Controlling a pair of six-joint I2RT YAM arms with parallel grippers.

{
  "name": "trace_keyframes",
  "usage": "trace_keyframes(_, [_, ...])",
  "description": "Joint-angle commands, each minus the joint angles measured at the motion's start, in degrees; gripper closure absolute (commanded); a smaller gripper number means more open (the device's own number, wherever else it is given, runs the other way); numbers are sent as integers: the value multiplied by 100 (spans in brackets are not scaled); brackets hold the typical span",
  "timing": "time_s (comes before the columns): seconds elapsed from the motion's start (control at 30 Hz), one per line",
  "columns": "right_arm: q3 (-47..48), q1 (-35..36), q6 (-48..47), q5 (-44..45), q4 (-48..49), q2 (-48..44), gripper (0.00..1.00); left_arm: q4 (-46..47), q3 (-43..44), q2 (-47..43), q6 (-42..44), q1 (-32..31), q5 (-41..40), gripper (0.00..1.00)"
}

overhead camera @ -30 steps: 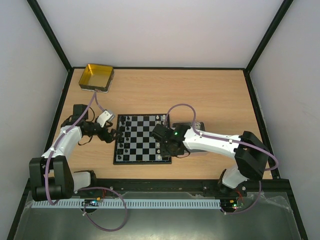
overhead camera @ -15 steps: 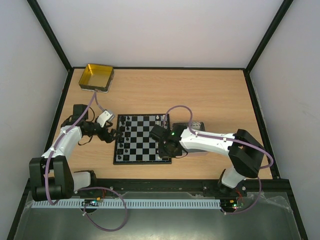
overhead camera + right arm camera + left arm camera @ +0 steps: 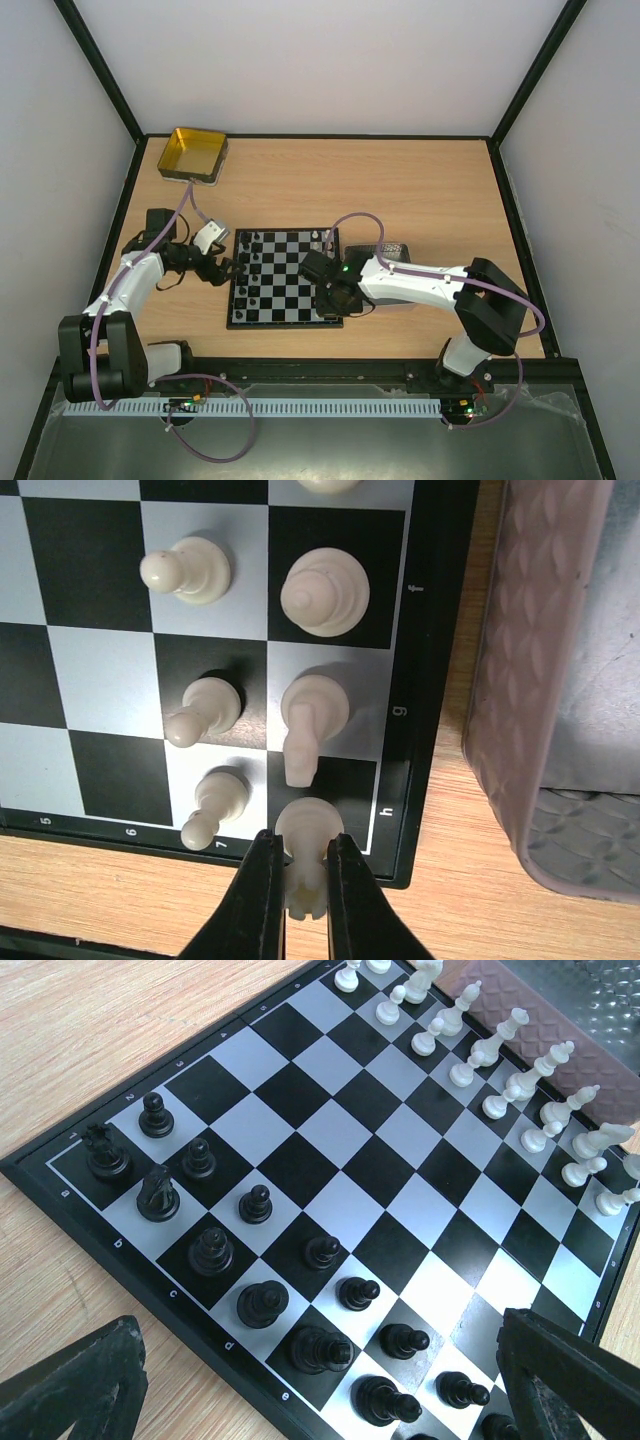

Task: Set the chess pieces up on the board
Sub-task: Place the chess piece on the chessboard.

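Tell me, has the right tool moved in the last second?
Yes: the right tool shifted slightly left, farther over the small black-and-white checkered chessboard.

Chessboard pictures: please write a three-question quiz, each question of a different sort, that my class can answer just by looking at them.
1. True or false: the right claw is shut on a white piece at a corner of the board.
2. Pick one: the left claw is A) open, B) shut on a black pawn, C) out of view.
3. Fill the gap: seen from above, the black pieces stand on the board's ___ side.
Key: 1 true; 2 A; 3 left.
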Motion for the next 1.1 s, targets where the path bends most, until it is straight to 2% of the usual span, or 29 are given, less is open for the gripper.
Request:
trace_keyframes(0.0, [-104, 38, 108, 16, 31, 82, 96, -13, -52, -58, -14, -18, 28, 5])
trace_keyframes(1.07, [-118, 53, 120, -47, 61, 171, 88, 5, -58, -50, -12, -18, 32, 5])
